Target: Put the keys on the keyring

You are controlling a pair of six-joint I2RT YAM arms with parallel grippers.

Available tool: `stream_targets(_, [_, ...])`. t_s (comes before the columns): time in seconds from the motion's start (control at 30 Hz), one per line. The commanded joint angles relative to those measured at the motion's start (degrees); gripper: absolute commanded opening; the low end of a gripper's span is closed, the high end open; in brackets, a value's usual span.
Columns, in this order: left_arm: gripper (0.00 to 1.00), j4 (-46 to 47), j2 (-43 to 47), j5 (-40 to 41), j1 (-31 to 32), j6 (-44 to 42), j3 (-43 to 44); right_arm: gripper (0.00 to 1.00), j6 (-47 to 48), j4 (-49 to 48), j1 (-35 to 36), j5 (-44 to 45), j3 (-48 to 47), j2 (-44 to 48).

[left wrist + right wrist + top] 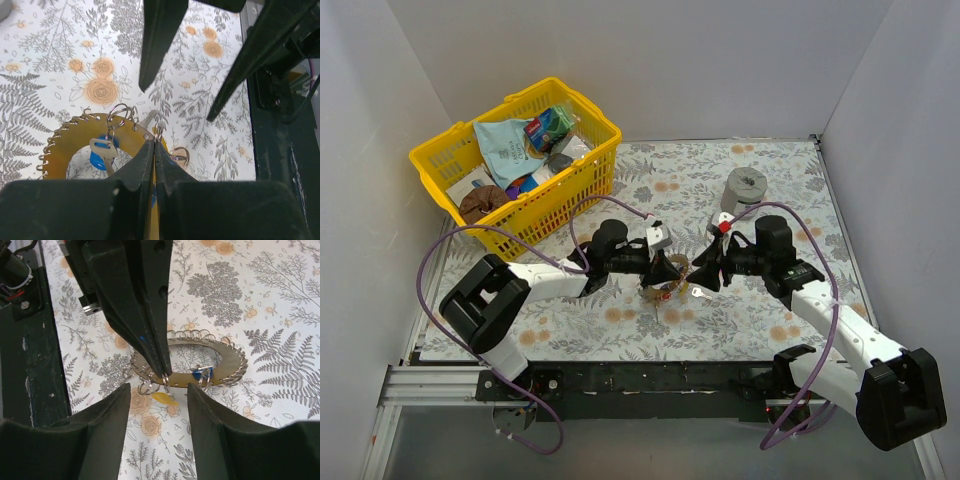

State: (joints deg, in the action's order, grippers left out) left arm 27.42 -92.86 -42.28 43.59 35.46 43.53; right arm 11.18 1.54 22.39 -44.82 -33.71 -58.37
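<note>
The keyring point(70, 137) is a flat round ring with wire loops along its rim, seen in the top view point(663, 287) between the two grippers. My left gripper point(154, 142) is shut on its rim, next to a small split ring. A blue-headed key point(101, 153) and a silver key hang in the ring's open centre. In the right wrist view a yellow-headed key point(165, 399) hangs below the keyring point(227, 362) right under the left fingers point(150, 325). My right gripper point(158, 388) is open and empty, its fingers on either side of the yellow key, just short of the ring.
A grey cylindrical roll point(746, 185) stands at the back right. A yellow basket point(592, 170) of packets sits at the back left. The floral cloth point(760, 310) covers the table. The black front rail point(650, 378) lies well in front of the grippers.
</note>
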Motion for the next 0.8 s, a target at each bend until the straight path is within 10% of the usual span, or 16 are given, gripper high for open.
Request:
stream_targets(0.0, [0.00, 10.46, 3.83, 0.80, -0.79, 5.84, -1.69, 0.57, -1.16, -3.47, -0.24, -4.66, 0.40, 0.71])
stream_targets(0.77, [0.00, 10.90, 4.62, -1.92, -1.41, 6.02, -1.52, 0.41, -2.92, -10.77, -0.24, -3.08, 1.72, -4.65])
